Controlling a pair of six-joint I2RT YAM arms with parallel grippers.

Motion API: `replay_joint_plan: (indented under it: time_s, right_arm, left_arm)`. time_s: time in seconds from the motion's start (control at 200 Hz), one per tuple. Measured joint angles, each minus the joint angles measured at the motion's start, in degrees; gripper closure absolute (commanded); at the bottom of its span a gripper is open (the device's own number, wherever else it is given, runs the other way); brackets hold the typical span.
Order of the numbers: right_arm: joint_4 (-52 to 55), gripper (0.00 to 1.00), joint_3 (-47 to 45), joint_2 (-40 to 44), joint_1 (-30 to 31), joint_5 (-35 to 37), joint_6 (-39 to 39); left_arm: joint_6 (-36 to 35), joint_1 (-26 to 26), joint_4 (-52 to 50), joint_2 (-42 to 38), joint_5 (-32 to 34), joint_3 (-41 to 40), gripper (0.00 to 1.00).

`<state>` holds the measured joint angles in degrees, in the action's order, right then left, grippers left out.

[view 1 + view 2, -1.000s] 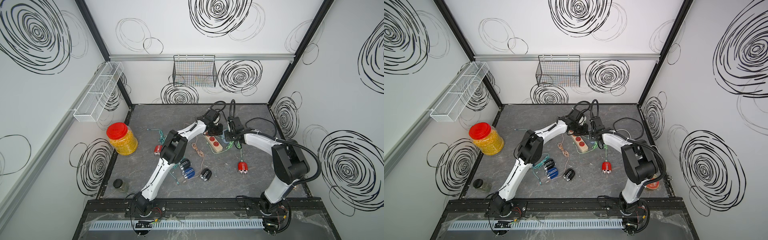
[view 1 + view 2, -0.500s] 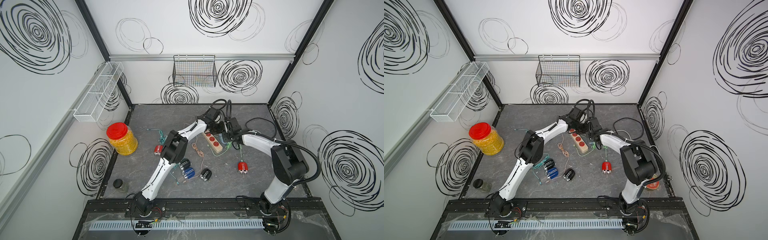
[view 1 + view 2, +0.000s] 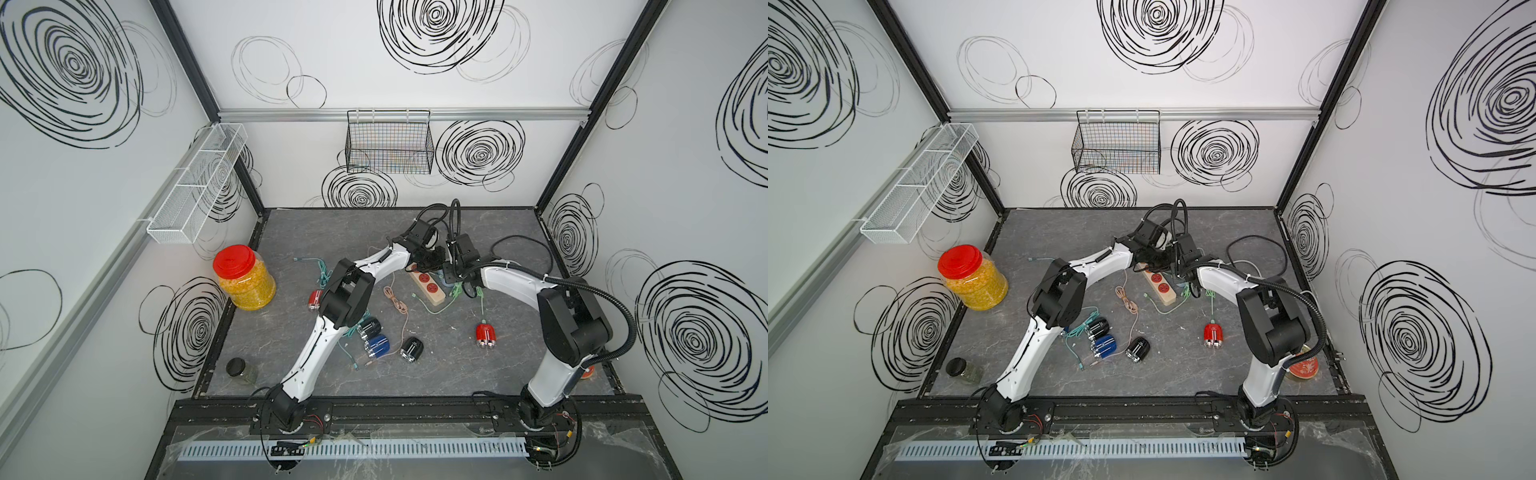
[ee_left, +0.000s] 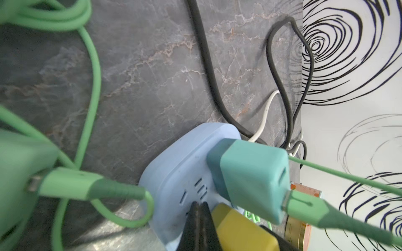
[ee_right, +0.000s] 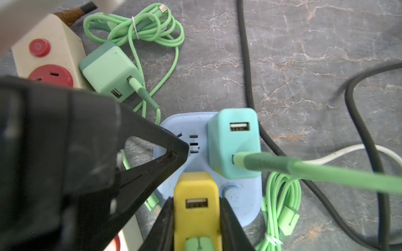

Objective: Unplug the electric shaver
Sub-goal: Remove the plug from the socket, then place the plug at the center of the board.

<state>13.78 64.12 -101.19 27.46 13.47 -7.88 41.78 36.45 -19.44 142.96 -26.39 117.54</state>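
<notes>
A red electric shaver [image 3: 485,336] [image 3: 1213,335] lies on the grey table, and a thin green cable runs from it back toward the power strips. My right gripper [image 5: 196,208] is shut on a yellow USB adapter [image 5: 195,189] that is plugged into a light-blue power strip [image 5: 245,208] and has a green cable in it. My left gripper [image 4: 199,204] is shut with nothing between its fingers, and its tip presses on the blue power strip [image 4: 174,173] beside the yellow adapter [image 4: 241,228]. In both top views the two grippers meet at the table's back middle [image 3: 440,266] [image 3: 1169,257].
A teal adapter [image 5: 233,143] with a green cable is plugged into the same blue strip. A beige strip with red sockets [image 3: 428,282], a loose green adapter [image 5: 108,71] and black cables [image 5: 245,65] lie close by. Other shavers [image 3: 376,345] and a red-lidded jar [image 3: 243,276] stand to the left.
My right gripper has closed a little more on the yellow adapter, and its wrist has edged toward the left gripper. The left gripper stays shut in place.
</notes>
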Motion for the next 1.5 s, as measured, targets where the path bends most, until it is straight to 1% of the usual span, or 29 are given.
replay_joint_plan:
  time_s: [0.24, 0.415, 0.545, 0.61, 0.741, 0.901, 1.071, 1.251, 1.341, 1.496]
  right_arm:
    - [-0.2, 0.77, 0.1, 0.1, -0.4, -0.2, 0.5]
    - [-0.5, 0.77, -0.1, 0.6, -0.4, -0.2, 1.5]
    - [-1.0, 0.77, -0.5, 1.1, -1.3, -3.1, 2.4]
    - [-1.0, 0.80, -0.3, 1.0, -0.9, -1.4, 3.1]
    - [0.4, 0.80, 1.6, 1.0, 1.3, 3.8, 3.5]
    - [-0.2, 0.79, 1.3, 2.1, 1.2, 3.9, 3.1]
    - [-0.9, 0.80, 1.8, 5.8, 1.1, 2.5, 2.0]
    - [1.5, 0.80, 1.5, 10.6, 1.0, -1.4, -2.4]
    - [2.1, 0.80, -1.4, 14.6, 1.0, -3.5, -5.1]
    - [2.2, 0.80, -8.8, 20.2, 1.3, -10.2, -10.1]
  left_arm:
    - [-2.3, 0.8, -2.7, -0.1, 4.7, 1.1, 1.00]
    - [-2.0, 1.0, -0.8, -0.9, 5.5, -0.9, 1.00]
    - [-1.2, 1.3, 0.3, -0.9, 5.4, -1.3, 1.00]
    - [-1.1, 1.3, 0.3, -0.9, 5.4, -1.3, 1.00]
    - [-0.3, 1.0, 0.1, -0.9, 5.7, -1.1, 1.00]
    - [0.1, 0.9, 0.2, -0.9, 6.0, -1.0, 1.00]
    - [0.3, 1.4, 0.4, -0.9, 5.8, -1.0, 1.00]
    - [1.0, 1.3, 1.2, -0.9, 4.6, -1.0, 1.00]
    - [1.3, 1.3, 1.1, -0.9, 4.1, -0.9, 1.00]
    - [1.4, 0.9, -1.4, -0.9, 3.7, 0.4, 1.00]
